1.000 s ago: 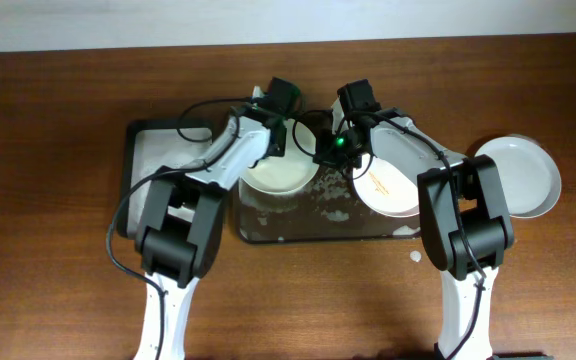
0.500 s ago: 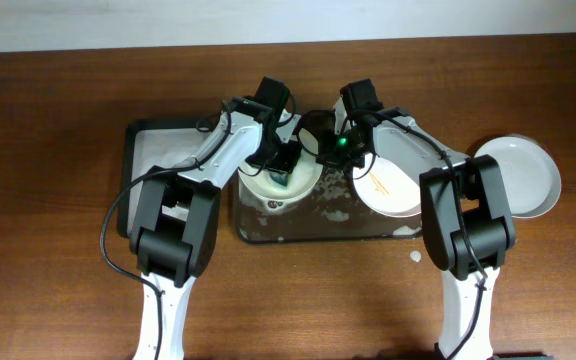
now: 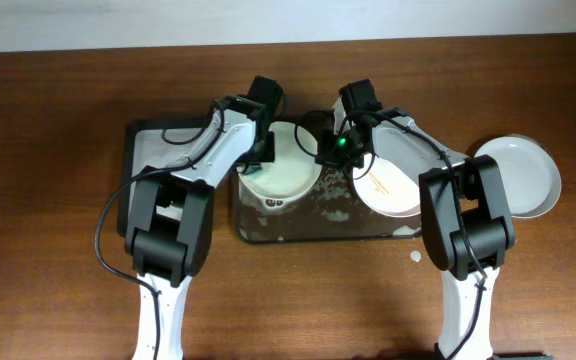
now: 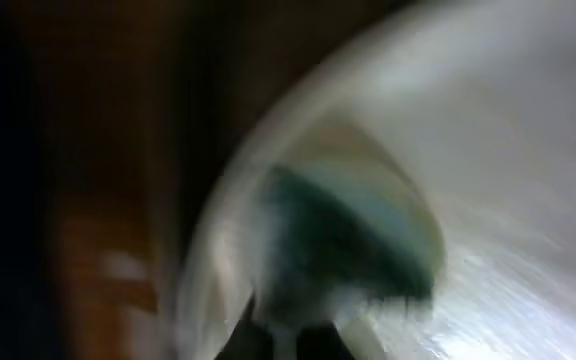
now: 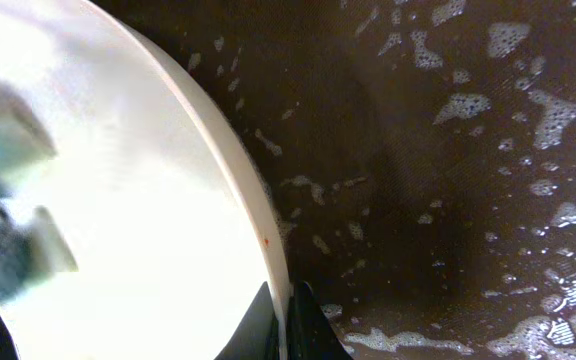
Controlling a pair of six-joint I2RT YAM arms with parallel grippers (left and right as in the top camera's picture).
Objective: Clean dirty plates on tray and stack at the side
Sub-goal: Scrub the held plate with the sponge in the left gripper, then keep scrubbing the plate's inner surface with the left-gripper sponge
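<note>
Item: plate-scrubbing station, both arms engaged. Right gripper (image 5: 286, 325): fingers pressed together on the rim of the plate (image 5: 118, 200), one tip on its white face and one on the outer side, the thin edge pinched between them. From these fingers the plate runs away to the robot's left; the foamy tray (image 5: 448, 200) lies on the opposite side and beneath. Left gripper (image 4: 298, 335): jaws clamped on a green sponge (image 4: 358, 240), which is blurred in its own wrist view and sits against the plate's face near the left rim. Governing relation: the plate lies between the two grippers, held at its right edge and touched by the sponge at its left. Being round, it has no long axis to align with. The left arm is the nearer to the unscrubbed face, so a wiping pass would likely run from the sponge toward the pinched rim. Whether the plate is flat or tipped cannot be told. Also on the tray: second plate (image 3: 393, 190), orange-streaked, just right of the right gripper. Off the tray: third plate (image 3: 528, 175), on the table (image 3: 48, 250) at far right. Black tray (image 3: 153, 150), left.
</note>
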